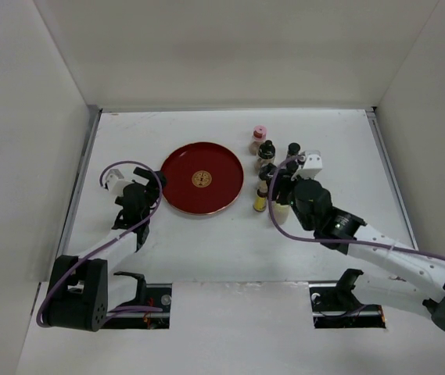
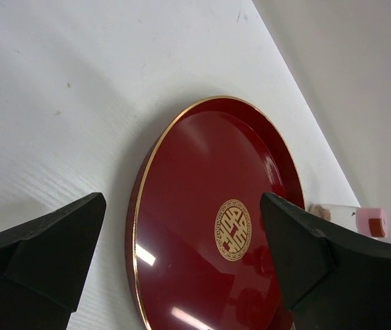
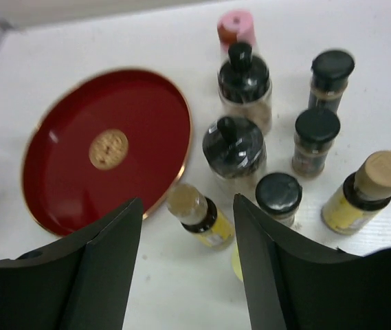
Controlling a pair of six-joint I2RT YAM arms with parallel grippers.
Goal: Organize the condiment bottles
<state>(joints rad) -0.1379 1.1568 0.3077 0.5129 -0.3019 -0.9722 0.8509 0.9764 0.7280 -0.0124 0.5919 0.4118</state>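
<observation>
The condiment bottles stand in a cluster right of the round red tray (image 1: 202, 178). The right wrist view shows a pink-capped bottle (image 3: 236, 27) at the back, two knob-lidded black jars (image 3: 235, 148), three small black-capped bottles (image 3: 315, 137) and a cork-capped yellow bottle (image 3: 363, 192). A small yellow bottle (image 3: 202, 216) with a pale cap stands nearest. My right gripper (image 3: 187, 206) is open above and just short of it, holding nothing. My left gripper (image 2: 181, 254) is open and empty at the tray's left edge. The pink-capped bottle also shows in the left wrist view (image 2: 350, 216).
White walls close in the table (image 1: 206, 250) on the left, back and right. The tray (image 2: 202, 206) holds nothing. Another yellow object (image 3: 236, 265) is partly hidden behind my right finger. My right arm (image 1: 339, 223) hides some bottles at the cluster's right from above.
</observation>
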